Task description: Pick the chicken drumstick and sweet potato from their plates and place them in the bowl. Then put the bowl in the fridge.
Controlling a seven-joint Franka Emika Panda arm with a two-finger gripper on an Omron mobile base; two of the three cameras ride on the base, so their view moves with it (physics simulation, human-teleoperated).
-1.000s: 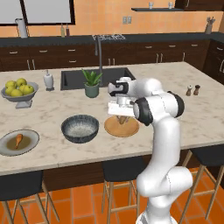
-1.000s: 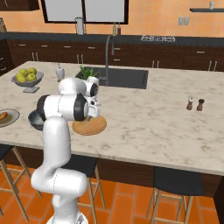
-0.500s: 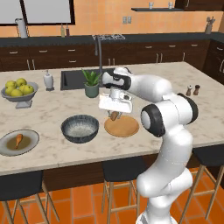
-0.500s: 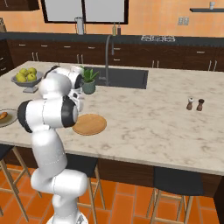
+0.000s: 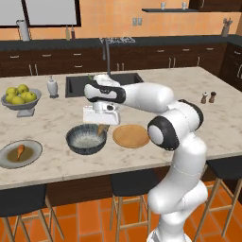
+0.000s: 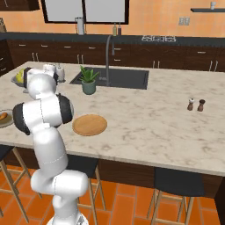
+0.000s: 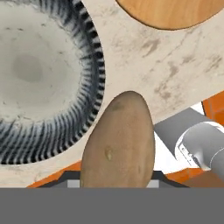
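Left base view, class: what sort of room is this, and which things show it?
A rendered kitchen: a dark sink with a tall grey tap set in a pale marble island counter, dark wooden cabinets behind, black stools tucked under.

Sweet potato (image 7: 118,144) above bowl (image 5: 85,139) rim, left of wooden plate (image 5: 131,135).

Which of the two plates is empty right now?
The flat round light wood plate, right of the dark textured bowl. The grey plate at the counter's left end carries the tan-brown chicken drumstick.

The sweet potato (image 7: 118,142) sits between the fingers in the hand view; the bowl (image 7: 39,78) runs off 2 edges.
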